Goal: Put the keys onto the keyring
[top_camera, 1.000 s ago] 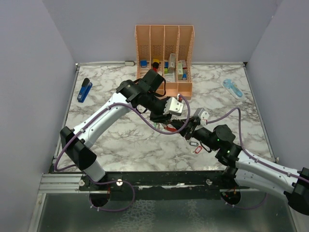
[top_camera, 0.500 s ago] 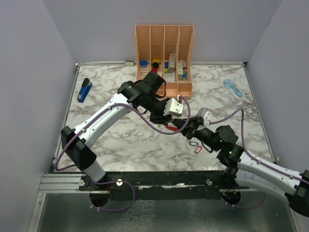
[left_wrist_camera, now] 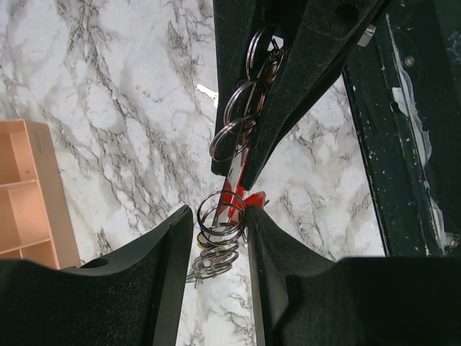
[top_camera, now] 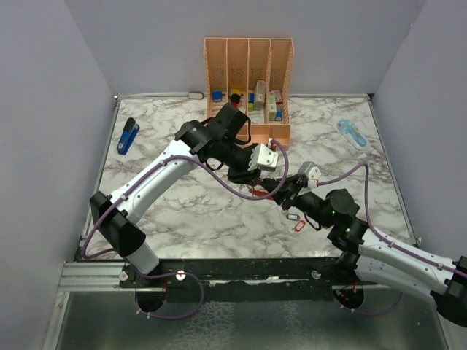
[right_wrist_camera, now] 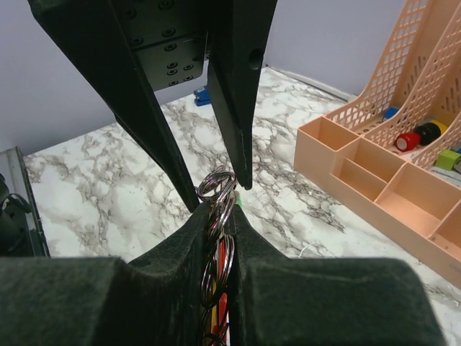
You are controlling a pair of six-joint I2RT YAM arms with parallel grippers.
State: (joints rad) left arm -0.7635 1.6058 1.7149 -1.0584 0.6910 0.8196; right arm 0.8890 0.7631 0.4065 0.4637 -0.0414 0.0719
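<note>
Top external view: both arms bend inward from the near edge. The right gripper [top_camera: 276,191] and left gripper [top_camera: 255,184] meet tip to tip above the veined marble table [top_camera: 182,219]. Only the wrist views show the grips. The right claw pinches the red keyring [left_wrist_camera: 234,196], strung with silver wire split rings [left_wrist_camera: 229,130] of the keys [left_wrist_camera: 209,263]. The left claw is part open around a coil of those rings. Beyond stands a peach mesh organizer [top_camera: 248,65].
</note>
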